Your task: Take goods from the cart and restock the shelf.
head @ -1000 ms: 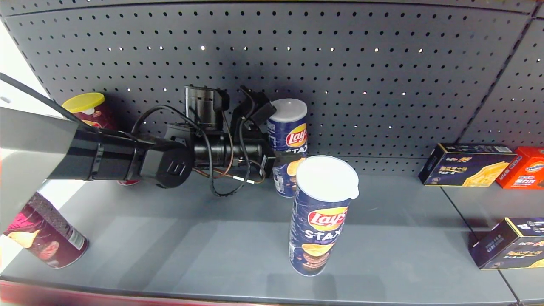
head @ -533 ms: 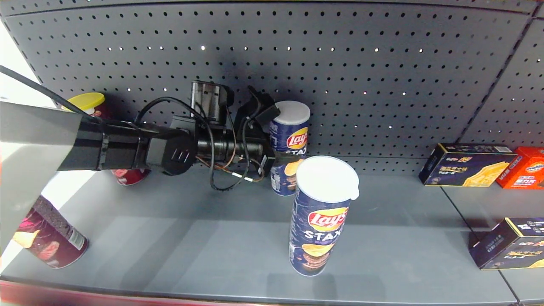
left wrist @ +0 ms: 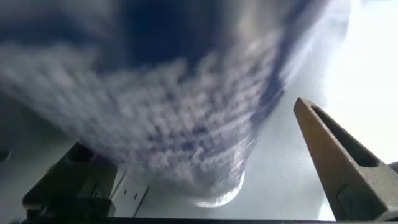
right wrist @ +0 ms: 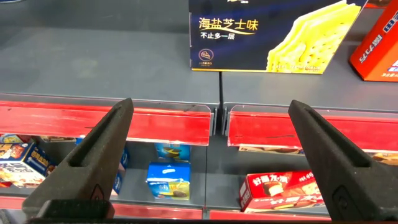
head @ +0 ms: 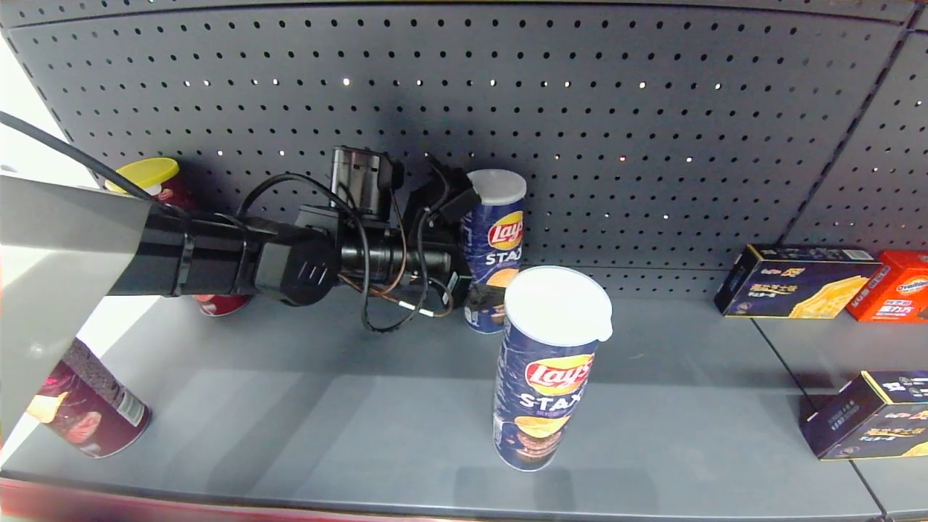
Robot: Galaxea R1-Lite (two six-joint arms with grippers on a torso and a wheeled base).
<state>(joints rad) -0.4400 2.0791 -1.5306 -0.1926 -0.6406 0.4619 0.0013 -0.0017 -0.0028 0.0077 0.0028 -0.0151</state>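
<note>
At the shelf's [head: 348,406] back left corner stands a red can [head: 156,185] with a yellow lid. A second red can [head: 87,409] is near the front left corner.

The left arm [head: 217,257] comes in from the left edge and runs along the back. At its end, the left fingers [left wrist: 348,168] are spread wide. One is on the wall side of the can [head: 495,243] and one is on the front side. They are loose and are not squeezing. In the left wrist view, a thin strip of light shows between one finger and the can.

The can is at the back of the shelf, about the middle, close to the back wall [head: 652,109]. It stands tall, with the lid up and the bottom down on the shelf. So the can is right in the gap between the fingers, and it points up across them.

This is what matters most, I think. The job for this can looks almost done. The arm should slide straight back to the left, the same way it points. If it swings to the front or the back, a finger could bump the can and tip it.

A front can [head: 547,370] stands a bit to the right and nearer the front edge, away from the fingers. Three boxes [head: 797,281] sit at the right end.

The right fingers [right wrist: 348,168] hang open and hold nothing. They are down by a lower shelf and far from the can, so the left arm is the near one.
</note>
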